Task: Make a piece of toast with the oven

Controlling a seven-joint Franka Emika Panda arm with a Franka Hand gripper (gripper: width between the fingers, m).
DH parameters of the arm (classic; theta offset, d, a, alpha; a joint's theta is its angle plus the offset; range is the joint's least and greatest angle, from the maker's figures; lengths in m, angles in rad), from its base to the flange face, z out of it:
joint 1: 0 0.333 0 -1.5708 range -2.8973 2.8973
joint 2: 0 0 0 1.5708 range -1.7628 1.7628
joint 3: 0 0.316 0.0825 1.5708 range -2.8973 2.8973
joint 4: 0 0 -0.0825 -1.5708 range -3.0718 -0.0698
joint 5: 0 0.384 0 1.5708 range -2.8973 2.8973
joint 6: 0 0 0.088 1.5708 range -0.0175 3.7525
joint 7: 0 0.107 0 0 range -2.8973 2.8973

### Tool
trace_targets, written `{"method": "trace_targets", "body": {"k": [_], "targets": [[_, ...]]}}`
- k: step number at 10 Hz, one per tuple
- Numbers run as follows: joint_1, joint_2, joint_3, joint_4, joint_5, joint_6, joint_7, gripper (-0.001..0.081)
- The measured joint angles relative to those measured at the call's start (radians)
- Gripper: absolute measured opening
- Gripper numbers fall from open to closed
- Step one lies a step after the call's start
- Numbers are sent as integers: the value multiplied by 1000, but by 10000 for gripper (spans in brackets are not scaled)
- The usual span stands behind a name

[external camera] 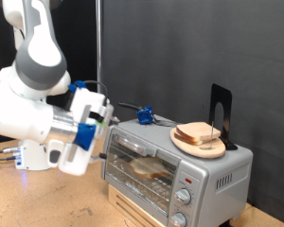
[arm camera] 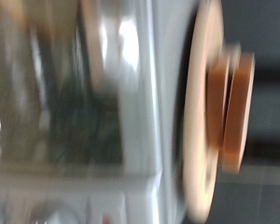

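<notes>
At the left end of the light wooden bench (external camera: 38,203) stands the white robot arm, smooth and rounded. Its blue-and-white gripper (external camera: 99,123) hovers just beside the upper left corner of the boxy silver metal toaster oven (external camera: 213,175). From here I cannot tell whether its fingers are spread or pressed together, and nothing shows between them. The wrist view is blurred and shows no fingers either.

Behind the glass door a thin pale slice of bread with a browner edge (external camera: 147,168) lies on the wire rack, so the piece of toast looks to be already inside. I judge that the work now is at the door or the controls. Whether the door is fully shut I cannot say. Any move here calls for a slow, level approach, since the gripper is close to hard glass and sheet metal.

A small blue clip-like object (external camera: 144,116) sits on the oven's top near its back edge. Further right on the top, a round pale wooden plate (external camera: 185,144) carries a stack of bread slices (external camera: 201,134). Below it are two round knobs (external camera: 185,197). A black metal upright stand (external camera: 221,109) rises behind the plate.
</notes>
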Motion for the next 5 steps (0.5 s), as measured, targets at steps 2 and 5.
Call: {"method": "trace_targets", "body": {"k": [2,5], "targets": [[12,15,8,10,30,42,-1,809],[8,70,12,110,-73,-146,98,809]]}}
